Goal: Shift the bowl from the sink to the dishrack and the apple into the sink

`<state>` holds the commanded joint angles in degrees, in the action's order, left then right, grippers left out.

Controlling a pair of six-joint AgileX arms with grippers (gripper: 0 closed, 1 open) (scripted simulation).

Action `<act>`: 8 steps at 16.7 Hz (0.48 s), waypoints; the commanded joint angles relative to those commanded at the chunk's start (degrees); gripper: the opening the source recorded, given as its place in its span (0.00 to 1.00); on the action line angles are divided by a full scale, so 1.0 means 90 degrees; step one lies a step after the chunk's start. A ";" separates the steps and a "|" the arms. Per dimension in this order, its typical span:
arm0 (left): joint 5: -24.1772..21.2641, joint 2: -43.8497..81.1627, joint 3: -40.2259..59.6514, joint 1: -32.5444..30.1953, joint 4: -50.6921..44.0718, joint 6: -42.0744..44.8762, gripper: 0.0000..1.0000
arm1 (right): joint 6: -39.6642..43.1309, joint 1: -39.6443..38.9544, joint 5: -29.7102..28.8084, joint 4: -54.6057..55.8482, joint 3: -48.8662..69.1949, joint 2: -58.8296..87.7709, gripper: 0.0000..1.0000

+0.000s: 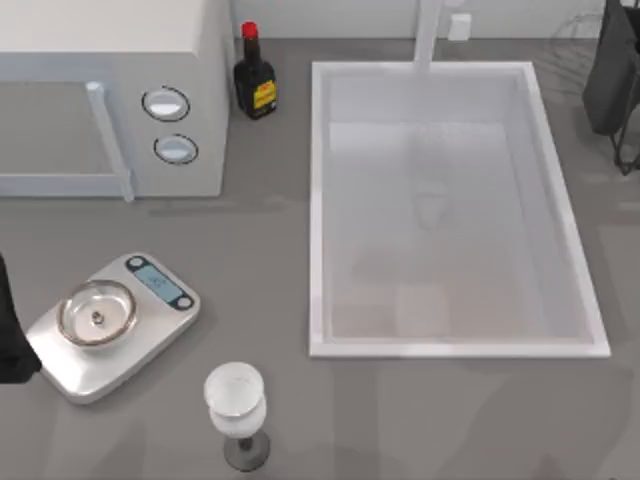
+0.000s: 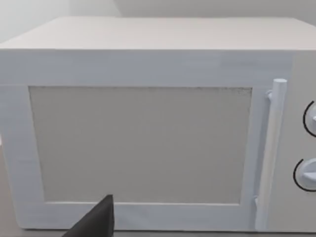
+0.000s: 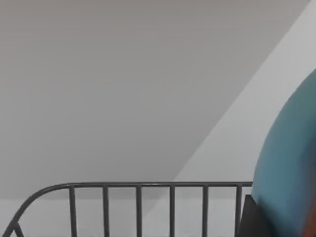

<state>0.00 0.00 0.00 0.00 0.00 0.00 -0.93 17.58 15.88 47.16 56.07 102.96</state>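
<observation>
The white sink [image 1: 320, 200] lies at the right of the table with a bare basin. The blue bowl [image 3: 291, 168] hangs close to the right wrist camera, above the dark wire dishrack [image 3: 138, 197], and my right gripper is shut on it, with one dark finger [image 3: 247, 219] against its side. My right arm [image 1: 615, 70] is at the far right back corner, over thin rack wires [image 1: 575, 35]. The apple is out of view. My left arm [image 1: 10, 340] rests parked at the table's left edge.
A white microwave [image 1: 110, 90] stands at the back left, its door [image 2: 143, 143] facing the left wrist camera. A dark bottle with a red cap [image 1: 254, 78] stands beside it. A steel scale [image 1: 110, 320] and a wine glass [image 1: 237, 412] stand near the front.
</observation>
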 joint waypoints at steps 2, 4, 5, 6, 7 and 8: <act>0.0000 0.0000 0.0000 0.0000 0.0000 0.0000 1.00 | 0.0000 0.0000 0.0000 0.0000 0.0000 0.0000 0.08; 0.0000 0.0000 0.0000 0.0000 0.0000 0.0000 1.00 | 0.0000 0.0000 0.0000 0.0000 0.0000 0.0000 0.23; 0.0000 0.0000 0.0000 0.0000 0.0000 0.0000 1.00 | 0.0000 0.0000 0.0000 0.0000 0.0000 0.0000 0.30; 0.0000 0.0000 0.0000 0.0000 0.0000 0.0000 1.00 | 0.0000 0.0000 0.0000 0.0000 0.0000 0.0000 0.38; 0.0000 0.0000 0.0000 0.0000 0.0000 0.0000 1.00 | 0.0000 0.0000 0.0000 0.0000 0.0000 0.0000 0.45; 0.0000 0.0000 0.0000 0.0000 0.0000 0.0000 1.00 | 0.0000 0.0000 0.0000 0.0000 0.0000 0.0000 0.53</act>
<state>0.00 0.00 0.00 0.00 0.00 0.00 -0.93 17.58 15.88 47.16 56.07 102.96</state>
